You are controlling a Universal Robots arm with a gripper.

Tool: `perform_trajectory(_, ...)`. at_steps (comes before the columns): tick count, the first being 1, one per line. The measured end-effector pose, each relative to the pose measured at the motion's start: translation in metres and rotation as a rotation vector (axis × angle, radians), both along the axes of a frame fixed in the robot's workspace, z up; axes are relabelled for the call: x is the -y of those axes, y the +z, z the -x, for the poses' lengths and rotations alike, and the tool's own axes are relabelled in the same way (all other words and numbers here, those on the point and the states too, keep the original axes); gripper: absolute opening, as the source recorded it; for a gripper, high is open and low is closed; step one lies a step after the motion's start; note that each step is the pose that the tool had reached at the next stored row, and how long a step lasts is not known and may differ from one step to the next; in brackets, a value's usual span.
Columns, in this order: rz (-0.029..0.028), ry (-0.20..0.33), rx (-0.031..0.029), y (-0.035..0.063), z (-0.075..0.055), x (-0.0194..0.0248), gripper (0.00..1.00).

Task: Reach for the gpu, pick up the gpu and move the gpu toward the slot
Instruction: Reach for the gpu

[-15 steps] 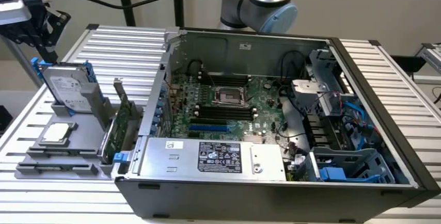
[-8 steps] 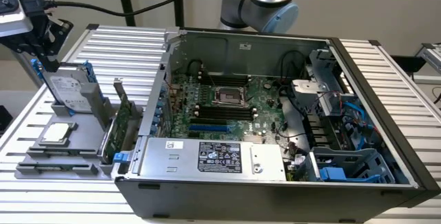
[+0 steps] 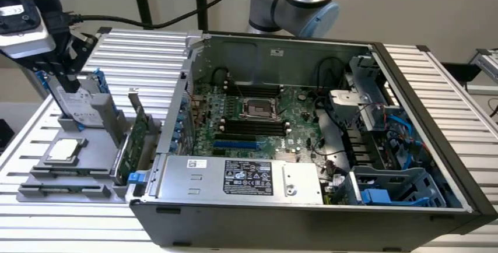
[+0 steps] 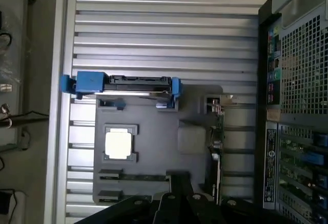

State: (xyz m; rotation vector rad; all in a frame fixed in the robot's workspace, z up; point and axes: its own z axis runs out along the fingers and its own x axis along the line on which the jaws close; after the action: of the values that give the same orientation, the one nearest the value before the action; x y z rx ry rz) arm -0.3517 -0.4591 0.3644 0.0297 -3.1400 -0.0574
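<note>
The gripper [image 3: 66, 78] hangs over the far end of a grey holder tray [image 3: 46, 177]. Its upper part is cut off by the exterior view's left and top edges, and I cannot tell whether it is released or clenched. In the wrist view it shows as dark shapes at the picture's edge [image 4: 177, 193], too cropped to settle the matter. Directly beneath it, and nearest to it, stands the hard drive [image 3: 76, 104] with blue rails. In the exterior view the gripper overlaps the drive's top, so contact between them cannot be judged. The gpu [image 3: 140, 136] sits farther from the gripper, on the side of the tray toward the open computer case [image 3: 311, 218]. It stands on its long edge just beside the case wall, its silver bracket rising at the end nearer the gripper. Its lower edge is sunk in the tray and hidden. In the wrist view the gpu [image 4: 219, 152] appears edge-on as a thin green strip, its face unseen. A square processor chip [image 3: 64, 150] lies flat in the tray, on the side of the hard drive away from the gripper. Well beyond the gpu, inside the case, a blue slot [image 3: 233, 145] shows on the motherboard [image 3: 265, 116].
</note>
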Motion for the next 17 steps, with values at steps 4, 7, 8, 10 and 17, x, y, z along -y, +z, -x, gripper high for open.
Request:
perform_trajectory(4, -0.0001, 0.0, 0.0, -0.0031, -0.015, 0.0086, 0.11)
perform_trajectory(7, 0.0, 0.0, 0.0, -0.0061, -0.026, 0.0138, 0.11)
perform_trajectory(8, 0.0, 0.0, 0.0, -0.0073, -0.029, 0.0154, 0.11)
perform_trajectory(10, -0.0001, 0.0, 0.0001, -0.0099, -0.036, 0.0189, 0.11)
perform_trajectory(17, 0.0001, 0.0, -0.0001, -0.014, -0.045, 0.0231, 0.11)
